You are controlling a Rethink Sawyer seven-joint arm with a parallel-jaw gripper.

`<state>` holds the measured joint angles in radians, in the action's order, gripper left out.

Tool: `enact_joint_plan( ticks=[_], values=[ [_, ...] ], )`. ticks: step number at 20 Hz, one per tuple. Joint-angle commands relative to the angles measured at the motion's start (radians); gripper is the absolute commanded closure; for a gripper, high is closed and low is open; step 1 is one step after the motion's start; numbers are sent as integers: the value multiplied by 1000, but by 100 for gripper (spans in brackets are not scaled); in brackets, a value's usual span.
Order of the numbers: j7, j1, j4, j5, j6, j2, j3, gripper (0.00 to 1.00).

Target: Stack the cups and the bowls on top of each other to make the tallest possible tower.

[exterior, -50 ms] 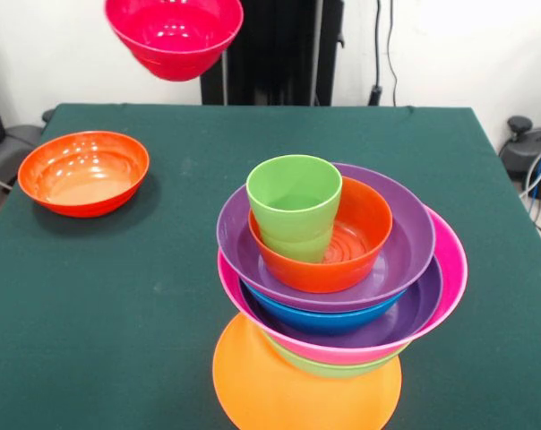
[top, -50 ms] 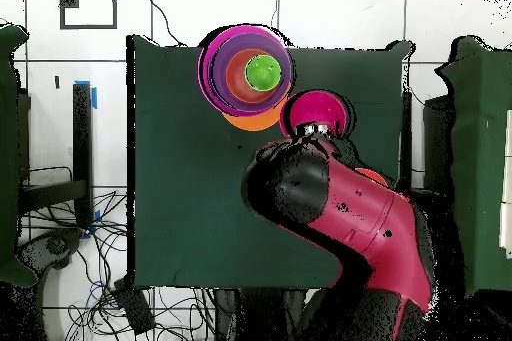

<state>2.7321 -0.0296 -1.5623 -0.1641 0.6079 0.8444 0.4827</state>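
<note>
The tower [exterior, -50 ms: 338, 269] stands near the table's front edge on an upturned orange bowl [exterior, -50 ms: 297, 390]. Above that come green, pink [exterior, -50 ms: 450, 264], purple, blue [exterior, -50 ms: 329, 321] and purple bowls, then a red-orange bowl [exterior, -50 ms: 364, 235] holding the light-green cup [exterior, -50 ms: 295, 206]. The upper bowls sit off-centre from the base. A small magenta-red bowl [exterior, -50 ms: 174, 36] hangs in the air above the table's far left. In the overhead view my gripper [top, -50 ms: 316, 131] is shut on this magenta-red bowl [top, -50 ms: 316, 109], beside the tower [top, -50 ms: 246, 73]. The front view hides the gripper.
A second red-orange bowl [exterior, -50 ms: 84, 172] lies open side up on the green table [exterior, -50 ms: 118, 296] at the left. In the overhead view the arm [top, -50 ms: 350, 207] covers most of that bowl. Cables and equipment lie off the table's edges.
</note>
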Motion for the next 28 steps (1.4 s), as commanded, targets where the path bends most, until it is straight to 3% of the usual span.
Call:
enact_joint_plan(
  ticks=[1, 5, 13, 28],
  values=[
    [-4, -5, 158, 67, 181, -101, -50, 100],
    [17, -7, 259, 54, 276, -141, -44, 100],
    [92, 5, 361, 37, 287, -212, -23, 100],
    [150, -12, 586, -11, 415, -312, 35, 100]
  ],
)
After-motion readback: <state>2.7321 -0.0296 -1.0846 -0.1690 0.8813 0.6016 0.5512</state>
